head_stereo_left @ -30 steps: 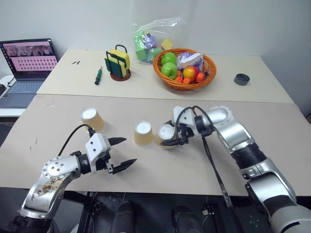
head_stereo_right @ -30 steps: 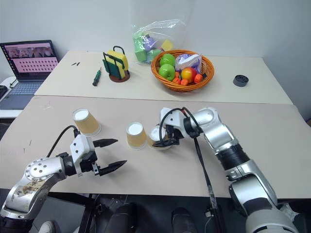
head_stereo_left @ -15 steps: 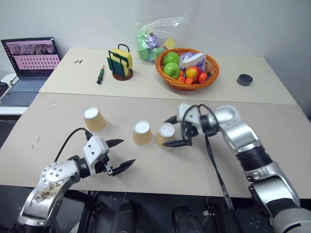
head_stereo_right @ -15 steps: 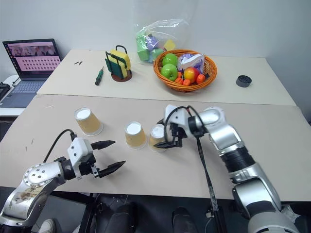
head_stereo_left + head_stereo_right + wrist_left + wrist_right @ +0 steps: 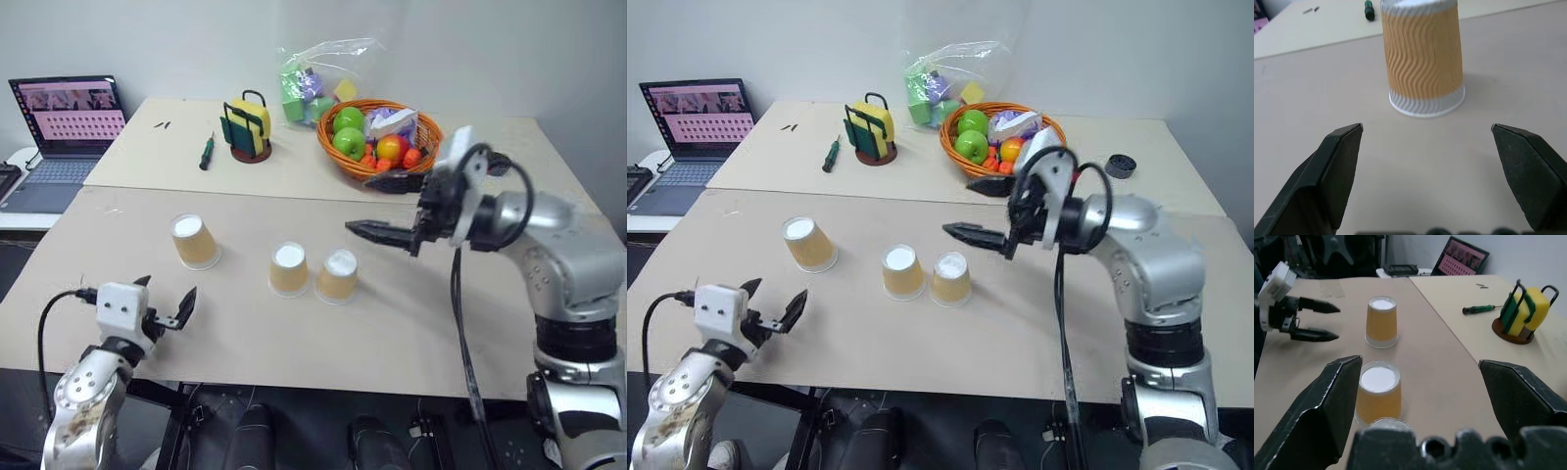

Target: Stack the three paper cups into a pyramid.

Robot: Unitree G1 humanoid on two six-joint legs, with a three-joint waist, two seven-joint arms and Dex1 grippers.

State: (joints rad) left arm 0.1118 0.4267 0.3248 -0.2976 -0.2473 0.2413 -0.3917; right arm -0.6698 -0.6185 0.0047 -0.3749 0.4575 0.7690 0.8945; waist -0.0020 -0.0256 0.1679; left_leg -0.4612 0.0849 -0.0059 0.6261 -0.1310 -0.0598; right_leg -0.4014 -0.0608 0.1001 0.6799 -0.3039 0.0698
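Two paper cups (image 5: pixel 313 272) stand upside down side by side, touching or nearly so, in the middle of the near table (image 5: pixel 470 313), making the base, and the third cup (image 5: pixel 194 240) stands alone to their left. The left gripper (image 5: pixel 163 306), near the table's front-left edge, has its fingers spread wide and holds nothing; it lines up on that lone cup. To do the next step well it should close gently around the cup's middle, lift it straight, and set it centred over the seam. The right gripper (image 5: pixel 384 208) hangs above and right of the pair, jaws wide apart and empty.

Lab or office test space, plain tables (image 5: pixel 470 333), laptop (image 5: pixel 67 122), assorted props
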